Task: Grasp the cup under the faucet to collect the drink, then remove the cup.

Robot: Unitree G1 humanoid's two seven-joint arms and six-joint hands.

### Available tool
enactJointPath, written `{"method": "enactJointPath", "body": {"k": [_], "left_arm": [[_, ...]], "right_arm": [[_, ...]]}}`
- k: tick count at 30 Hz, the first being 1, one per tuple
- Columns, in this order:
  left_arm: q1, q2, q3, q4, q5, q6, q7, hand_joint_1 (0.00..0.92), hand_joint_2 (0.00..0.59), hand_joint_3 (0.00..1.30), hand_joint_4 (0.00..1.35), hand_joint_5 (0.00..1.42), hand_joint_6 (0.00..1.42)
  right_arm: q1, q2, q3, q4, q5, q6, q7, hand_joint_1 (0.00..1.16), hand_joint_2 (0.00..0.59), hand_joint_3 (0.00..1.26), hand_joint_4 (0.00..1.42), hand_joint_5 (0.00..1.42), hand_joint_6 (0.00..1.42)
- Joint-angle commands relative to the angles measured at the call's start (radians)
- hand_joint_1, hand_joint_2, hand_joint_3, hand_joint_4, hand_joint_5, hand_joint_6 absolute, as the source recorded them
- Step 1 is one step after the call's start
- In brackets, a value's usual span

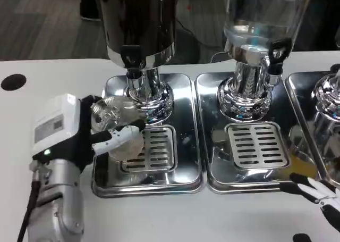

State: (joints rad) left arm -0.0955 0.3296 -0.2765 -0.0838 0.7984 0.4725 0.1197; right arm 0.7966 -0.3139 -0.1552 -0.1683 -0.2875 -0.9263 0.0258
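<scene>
While two tall dispensers stand at the far side of the white table, the dark one on the left has its black faucet above a steel drip tray. The left hand grips the clear cup over that tray, left of the grille. Near right, the right hand's fingers lie apart, holding nothing.

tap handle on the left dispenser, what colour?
Black, clearest in the head view: the tap handle sits against the left dispenser, above its shiny chrome spout.
</scene>
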Motion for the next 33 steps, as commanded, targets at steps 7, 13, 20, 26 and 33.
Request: {"method": "enactJointPath", "body": {"k": [7,13,20,26,33], "left_arm": [[-0.021,-0.03,-0.049,0.004,0.046,-0.02,-0.001,0.325,0.095,0.47,0.55,0.74,0.64],[-0.018,-0.035,-0.061,-0.007,0.057,-0.026,-0.005,0.321,0.098,0.47,0.54,0.73,0.65],[-0.01,-0.036,-0.067,-0.017,0.072,-0.012,-0.009,0.223,0.056,0.36,0.46,0.69,0.63],[0.0,-0.038,-0.06,-0.012,0.078,-0.005,-0.01,0.199,0.057,0.33,0.41,0.67,0.6],[0.011,-0.046,-0.05,-0.033,0.085,-0.006,-0.008,0.166,0.042,0.31,0.37,0.64,0.57]], "right_arm": [[0.01,0.003,-0.008,0.02,0.022,-0.04,0.001,0.54,0.444,0.25,0.13,0.11,0.03],[0.016,0.005,-0.007,0.029,0.024,-0.056,0.0,0.54,0.444,0.25,0.13,0.11,0.03],[0.023,-0.002,-0.013,0.043,0.041,-0.07,0.002,0.54,0.444,0.26,0.13,0.11,0.03],[0.028,-0.007,-0.015,0.059,0.053,-0.085,0.008,0.54,0.444,0.26,0.13,0.12,0.04],[0.03,-0.01,-0.018,0.066,0.067,-0.098,0.017,0.54,0.444,0.27,0.13,0.12,0.04]]}}
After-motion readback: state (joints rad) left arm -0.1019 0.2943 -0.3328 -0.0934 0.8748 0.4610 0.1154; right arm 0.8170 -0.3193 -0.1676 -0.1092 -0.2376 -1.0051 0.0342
